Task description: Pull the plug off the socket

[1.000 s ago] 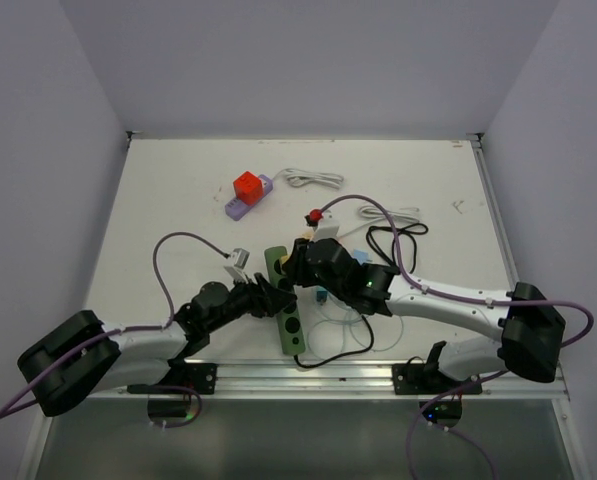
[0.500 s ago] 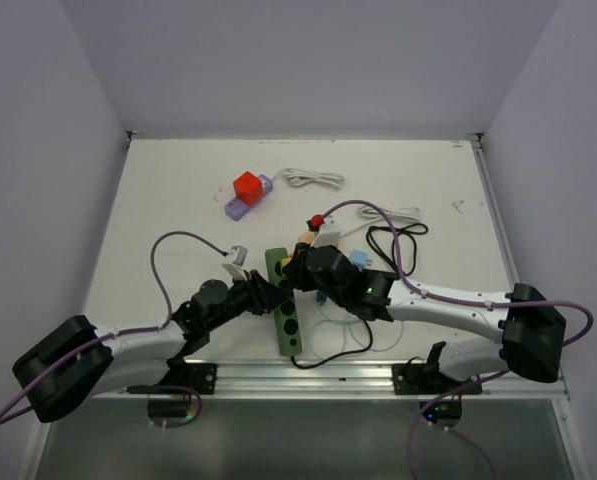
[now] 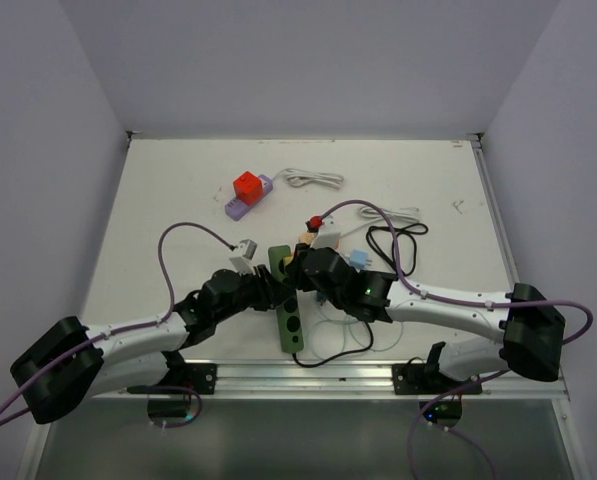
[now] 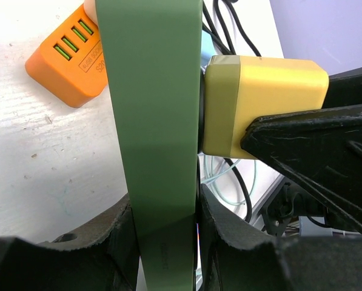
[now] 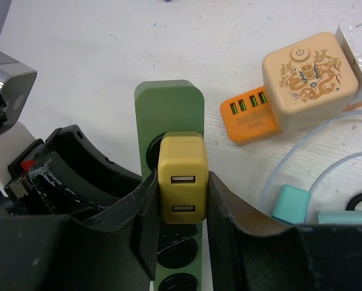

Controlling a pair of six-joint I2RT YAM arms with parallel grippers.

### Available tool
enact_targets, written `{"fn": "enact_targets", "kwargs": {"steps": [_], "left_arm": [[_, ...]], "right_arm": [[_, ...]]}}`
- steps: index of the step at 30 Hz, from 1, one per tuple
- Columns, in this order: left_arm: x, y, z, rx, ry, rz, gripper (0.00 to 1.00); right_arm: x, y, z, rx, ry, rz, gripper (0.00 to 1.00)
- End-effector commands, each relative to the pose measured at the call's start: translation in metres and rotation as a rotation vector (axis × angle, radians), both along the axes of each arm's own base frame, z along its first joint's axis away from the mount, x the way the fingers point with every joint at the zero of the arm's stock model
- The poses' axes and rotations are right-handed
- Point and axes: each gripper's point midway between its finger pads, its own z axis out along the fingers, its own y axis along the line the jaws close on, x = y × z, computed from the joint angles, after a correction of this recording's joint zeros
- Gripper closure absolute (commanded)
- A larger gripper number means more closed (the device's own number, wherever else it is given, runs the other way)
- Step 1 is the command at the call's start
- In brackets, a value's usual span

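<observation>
The green power strip [image 3: 290, 322] is held up over the table's front middle. It also shows in the left wrist view [image 4: 159, 121] and in the right wrist view [image 5: 168, 103]. A yellow two-port USB plug [image 5: 182, 182] sits in its top socket, close against the strip's face in the left wrist view [image 4: 259, 103]. My left gripper [image 4: 165, 227] is shut on the strip's sides, and in the top view [image 3: 268, 288] it comes in from the left. My right gripper [image 5: 181, 203] is shut on the yellow plug, and in the top view [image 3: 300, 272] it comes in from the right.
An orange USB charger [image 5: 247, 115], a beige dragon-print cube [image 5: 308, 73], a white charger [image 5: 359, 36] and teal plugs [image 5: 290, 203] lie right of the strip. A purple strip with a red cube [image 3: 248, 190], a white cable [image 3: 313, 178] and a black cable [image 3: 393, 235] lie further back.
My left arm has barely moved, and its gripper has closed on the strip. My right gripper has shifted slightly left. The strip has stayed about where it was.
</observation>
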Motion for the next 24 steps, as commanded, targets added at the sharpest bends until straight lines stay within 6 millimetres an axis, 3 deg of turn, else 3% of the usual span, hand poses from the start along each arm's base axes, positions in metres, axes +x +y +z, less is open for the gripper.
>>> {"fn": "enact_targets", "kwargs": {"steps": [1, 3, 6, 17, 19, 24], "left_arm": [[0.018, 0.03, -0.024, 0.177, -0.026, 0.111, 1.0], [0.014, 0.025, -0.01, 0.089, -0.085, 0.079, 1.0], [0.007, 0.021, 0.004, -0.002, -0.127, 0.03, 1.0], [-0.009, 0.019, 0.037, -0.204, -0.192, -0.094, 1.0], [-0.014, 0.02, 0.037, -0.23, -0.184, -0.115, 1.0], [-0.002, 0.026, 0.026, -0.139, -0.164, -0.077, 1.0]], "right_arm": [[-0.005, 0.022, 0.04, 0.114, -0.033, 0.032, 1.0], [-0.01, 0.021, 0.039, 0.129, -0.029, 0.056, 1.0], [-0.016, 0.029, 0.054, 0.232, -0.054, 0.111, 1.0], [-0.023, 0.023, 0.062, 0.358, -0.046, 0.172, 1.0], [-0.02, 0.019, 0.06, 0.351, -0.048, 0.157, 1.0], [-0.014, 0.012, 0.056, 0.25, -0.061, 0.132, 1.0]]}}
